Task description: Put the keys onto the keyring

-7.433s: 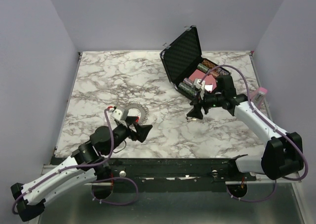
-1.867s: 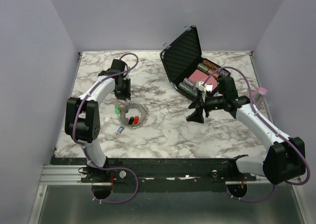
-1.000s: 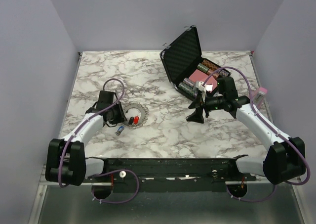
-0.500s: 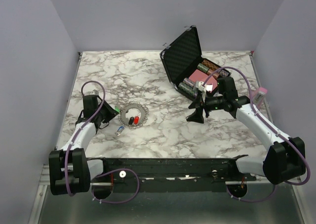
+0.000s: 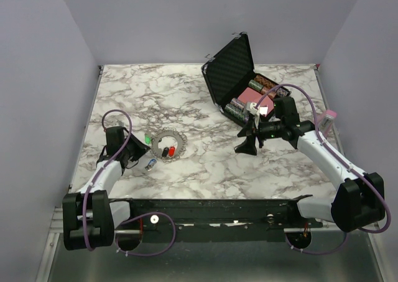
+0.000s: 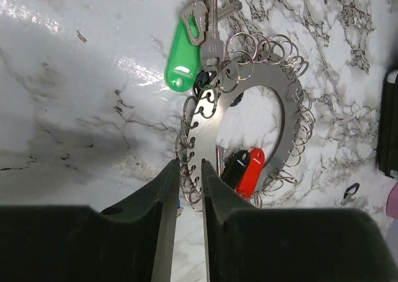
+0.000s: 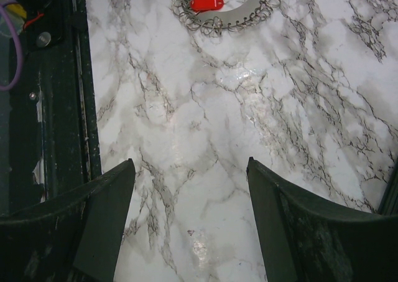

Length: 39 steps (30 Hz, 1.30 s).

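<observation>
The keyring (image 5: 176,137) is a flat silver C-shaped plate (image 6: 291,117) edged with small wire rings, lying left of the table's middle. A red-headed key (image 6: 249,170) and a black-headed key (image 6: 235,167) lie inside its curve. A silver key (image 6: 211,20) with a green tag (image 6: 182,55) lies at its far end. My left gripper (image 6: 188,167) sits low just left of the keyring (image 5: 134,152), its jaws a narrow slit apart with nothing between them; the ringed edge shows just past the tips. My right gripper (image 5: 244,146) hangs open over bare marble (image 7: 189,164).
An open black case (image 5: 230,67) with chips and cards stands at the back right, behind the right arm. A key with a blue tag (image 5: 150,165) lies near the keyring's near-left side. A pink object (image 5: 328,117) sits at the table's right edge.
The left arm has swung back from the far side of the keyring to the near left, and its jaws have narrowed. The right arm has stayed still.
</observation>
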Each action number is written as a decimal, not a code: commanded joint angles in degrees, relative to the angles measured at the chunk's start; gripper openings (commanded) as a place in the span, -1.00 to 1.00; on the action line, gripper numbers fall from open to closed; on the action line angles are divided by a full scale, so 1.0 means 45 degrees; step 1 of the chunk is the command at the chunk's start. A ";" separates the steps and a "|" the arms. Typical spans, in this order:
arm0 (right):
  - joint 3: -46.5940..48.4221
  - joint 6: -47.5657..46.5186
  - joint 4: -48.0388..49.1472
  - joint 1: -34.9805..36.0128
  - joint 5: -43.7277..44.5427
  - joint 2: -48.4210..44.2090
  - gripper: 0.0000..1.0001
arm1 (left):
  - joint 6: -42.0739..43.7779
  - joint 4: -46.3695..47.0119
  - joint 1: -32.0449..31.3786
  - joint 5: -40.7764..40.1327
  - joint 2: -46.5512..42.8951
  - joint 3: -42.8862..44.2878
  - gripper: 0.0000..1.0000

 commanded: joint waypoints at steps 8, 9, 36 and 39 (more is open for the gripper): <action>-0.0040 -0.0127 -0.0166 -0.0032 0.0039 -0.0034 0.62 | -0.0262 0.0422 0.0009 0.0051 0.0712 -0.0102 -0.46; -0.0020 -0.0127 -0.0166 -0.0051 0.0058 -0.0054 0.61 | -0.0262 0.0422 0.0009 0.0071 0.0732 -0.0082 -0.46; 0.0077 -0.0244 -0.0380 -0.0032 -0.0078 -0.0171 0.62 | -0.0575 -0.0829 -0.1046 -0.0769 0.0712 0.0367 -0.45; 0.0058 -0.0244 -0.0400 -0.0051 -0.0098 -0.0190 0.62 | -0.0614 -0.0711 -0.1065 -0.0730 0.0810 0.0445 -0.46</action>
